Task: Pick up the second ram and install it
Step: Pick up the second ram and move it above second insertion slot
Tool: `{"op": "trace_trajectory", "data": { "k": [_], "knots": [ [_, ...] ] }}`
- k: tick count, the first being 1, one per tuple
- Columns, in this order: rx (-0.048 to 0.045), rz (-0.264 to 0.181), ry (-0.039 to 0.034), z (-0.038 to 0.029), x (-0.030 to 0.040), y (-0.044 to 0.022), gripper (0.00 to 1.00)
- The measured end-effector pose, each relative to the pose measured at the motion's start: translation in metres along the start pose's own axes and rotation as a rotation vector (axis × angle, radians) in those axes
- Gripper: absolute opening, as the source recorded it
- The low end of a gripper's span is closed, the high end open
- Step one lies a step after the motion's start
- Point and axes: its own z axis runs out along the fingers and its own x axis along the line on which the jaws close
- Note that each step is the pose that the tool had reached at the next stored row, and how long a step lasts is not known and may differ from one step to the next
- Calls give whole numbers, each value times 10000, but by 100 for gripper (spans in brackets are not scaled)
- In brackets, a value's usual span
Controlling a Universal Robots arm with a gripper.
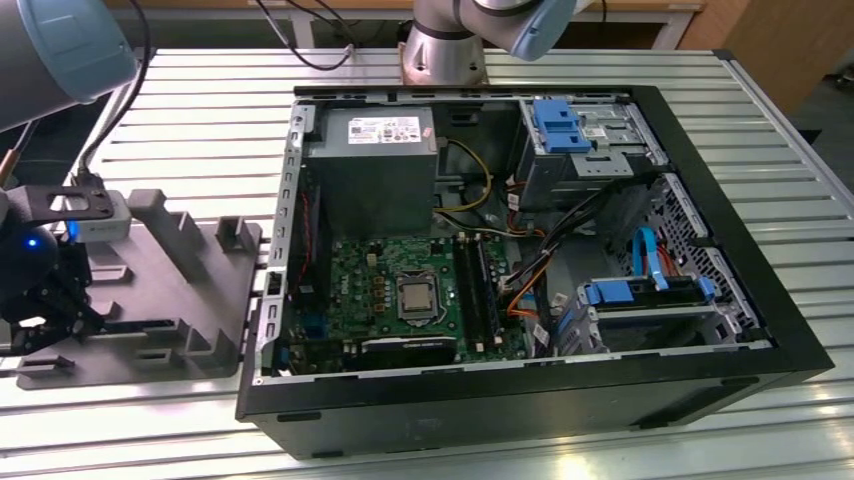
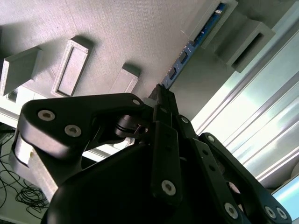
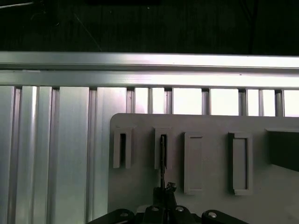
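Single-arm workstation with an open computer case (image 1: 534, 400) on a slatted aluminium table (image 1: 200, 120). At the exterior view's left, the gripper (image 1: 54, 305) hangs low over a grey slotted holder (image 1: 160, 300) that lies on the table just beside the case. In the second wrist view, the gripper (image 2: 161, 93) has its two black fingers (image 2: 164, 135) drawn together at their tips, closed on the near end of the second ram (image 2: 188, 51). The ram is a thin blue stick that stands on edge and runs away from the tips along a groove of the holder (image 2: 117, 28). In the first wrist view the ram (image 3: 162, 158) appears edge-on as a thin dark line. It sits in the second of a row of rectangular slots in the holder (image 3: 210, 126), directly ahead of the gripper (image 3: 164, 191), with the table slats (image 3: 70, 140) beyond. Inside the case, the green motherboard (image 1: 367, 270) lies flat, and the long black memory slots (image 1: 477, 290) run beside its square silver processor (image 1: 415, 297), well apart from the gripper.
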Motion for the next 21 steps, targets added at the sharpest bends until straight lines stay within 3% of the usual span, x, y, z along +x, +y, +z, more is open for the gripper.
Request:
{"op": "trace_trajectory", "data": {
  "k": [10, 21],
  "knots": [
    [0, -10, 0, -1, 0, 0, 11],
    [0, -10, 0, -118, -3, 4, 11]
  ]
}}
